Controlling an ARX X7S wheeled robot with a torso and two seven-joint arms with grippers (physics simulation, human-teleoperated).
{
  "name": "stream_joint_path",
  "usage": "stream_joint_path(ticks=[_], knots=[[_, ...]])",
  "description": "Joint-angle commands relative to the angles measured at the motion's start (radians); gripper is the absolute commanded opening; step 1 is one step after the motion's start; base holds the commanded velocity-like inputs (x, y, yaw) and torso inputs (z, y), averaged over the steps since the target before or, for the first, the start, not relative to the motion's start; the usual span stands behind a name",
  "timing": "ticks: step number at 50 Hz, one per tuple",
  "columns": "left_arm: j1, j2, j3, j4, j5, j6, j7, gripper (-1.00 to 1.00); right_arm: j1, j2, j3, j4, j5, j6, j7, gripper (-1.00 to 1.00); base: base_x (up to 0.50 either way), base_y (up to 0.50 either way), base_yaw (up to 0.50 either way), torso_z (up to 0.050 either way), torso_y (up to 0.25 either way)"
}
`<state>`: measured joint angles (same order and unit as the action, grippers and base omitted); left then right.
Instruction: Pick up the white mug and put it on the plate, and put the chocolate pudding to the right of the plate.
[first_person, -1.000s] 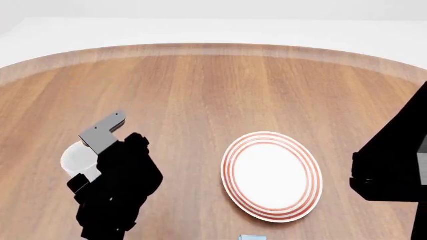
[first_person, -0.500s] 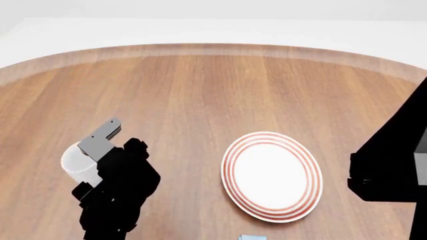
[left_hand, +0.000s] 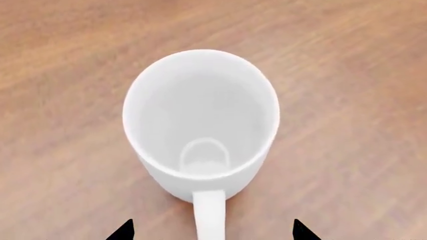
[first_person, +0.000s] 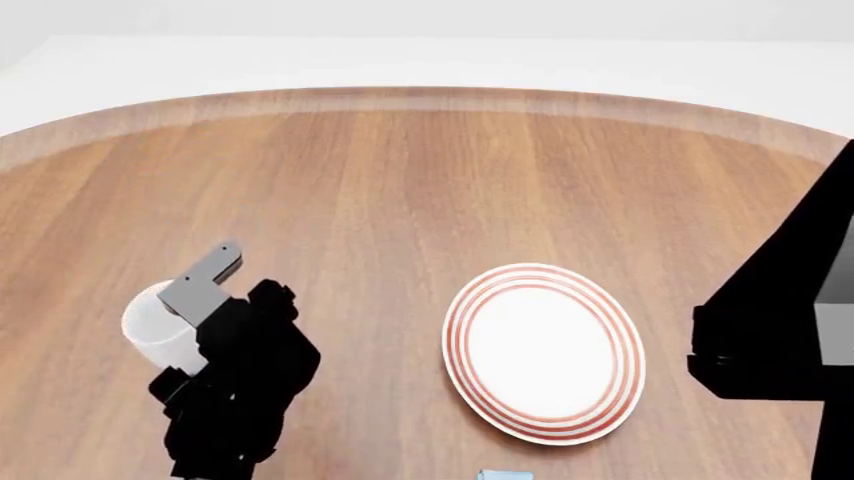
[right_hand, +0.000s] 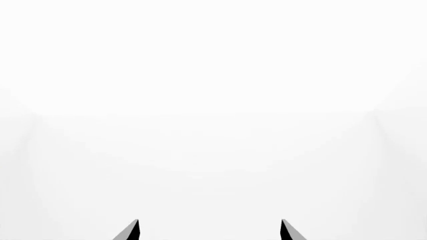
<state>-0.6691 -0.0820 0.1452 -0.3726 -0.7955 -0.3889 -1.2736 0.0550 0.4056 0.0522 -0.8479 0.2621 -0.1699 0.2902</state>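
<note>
Left tool (left_hand: 209, 231) points downward with fingers spread wide; right tool (right_hand: 209, 230) likewise spread, arm raised at the side.

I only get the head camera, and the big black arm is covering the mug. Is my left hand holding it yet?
Observer: Not yet. The left hand is open. Its fingertips sit on either side of the mug's handle and do not touch it.
Kid: Is there anything inside the mug?
Observer: No, it is empty, and it stands upright on the table.
Kid: What is my other hand doing?
Observer: The right hand is open too, with nothing between its fingertips. Its camera sees only blank white.
</note>
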Motion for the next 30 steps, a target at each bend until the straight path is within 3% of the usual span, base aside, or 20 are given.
stream_joint_path(ticks=[1,2,3,30], knots=[[0.004,0.020,-0.023,-0.036,-0.013,0.026,0.034,1.00,0.001,-0.014,0.020,0.007,-0.021,-0.003,-0.021,1.00,0.00,0.00,0.00,0.000,0.000],[0.004,0.020,-0.022,-0.039,-0.014,0.028,0.035,1.00,0.001,-0.014,0.019,0.008,-0.022,-0.002,-0.021,1.00,0.00,0.00,0.00,0.000,0.000],[0.005,0.019,-0.021,-0.041,-0.016,0.030,0.038,-1.00,0.001,-0.014,0.018,0.010,-0.024,-0.003,-0.021,1.00,0.00,0.00,0.00,0.000,0.000],[0.003,0.000,0.010,-0.044,-0.021,0.067,0.046,-1.00,-0.004,-0.008,0.005,0.015,-0.029,-0.001,-0.014,1.00,0.00,0.00,0.00,0.000,0.000]])
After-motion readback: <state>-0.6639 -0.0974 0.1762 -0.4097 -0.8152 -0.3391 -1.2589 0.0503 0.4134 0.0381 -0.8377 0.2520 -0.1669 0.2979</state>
